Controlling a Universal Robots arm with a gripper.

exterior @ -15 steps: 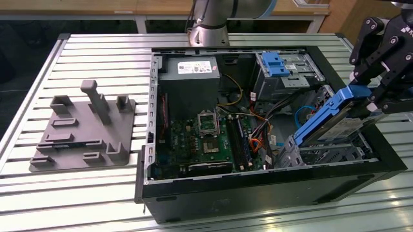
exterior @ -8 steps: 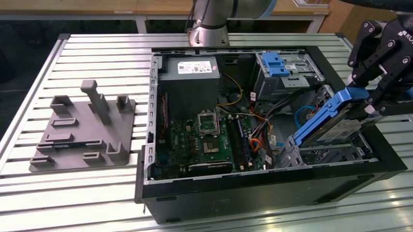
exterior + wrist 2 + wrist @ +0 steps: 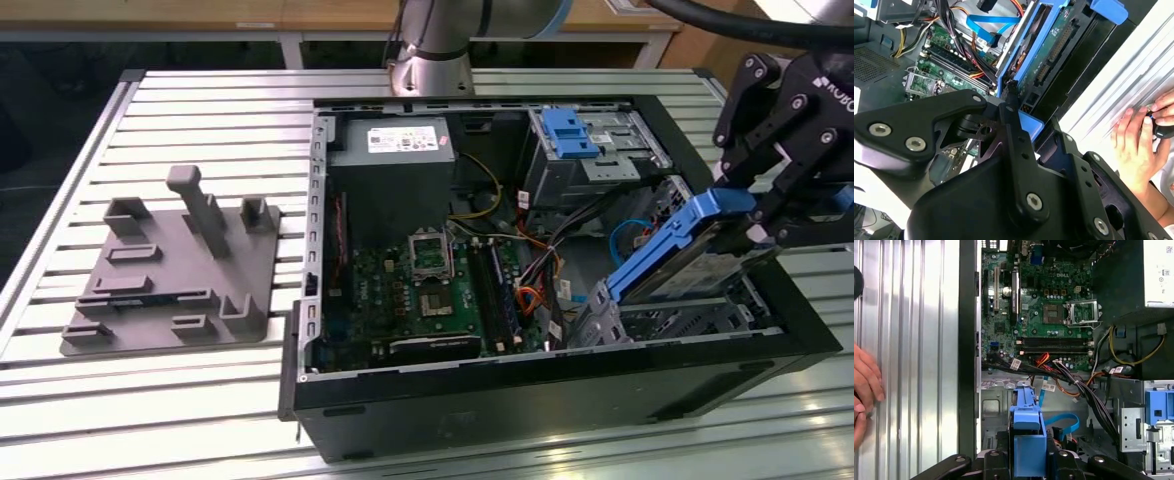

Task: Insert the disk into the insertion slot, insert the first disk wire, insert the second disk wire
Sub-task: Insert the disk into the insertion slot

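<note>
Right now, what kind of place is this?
Probably a robotics lab bench for PC assembly: slatted aluminium table, an opened computer case on it, a grey fixture beside it, and the tool holding the disk.

Arm (image 3: 434,45): silver-grey tube; rounded joint with a light blue cap.
Cable (image 3: 721,22): thick, black, curved.
Gripper (image 3: 758,212): matt black, angular, built of jointed plates; white lettering on one side.
Links (image 3: 929,125): flat black bars with rounded ends, seen in the second wrist view.
Screws (image 3: 915,144): round silver heads, some in pairs.
</note>
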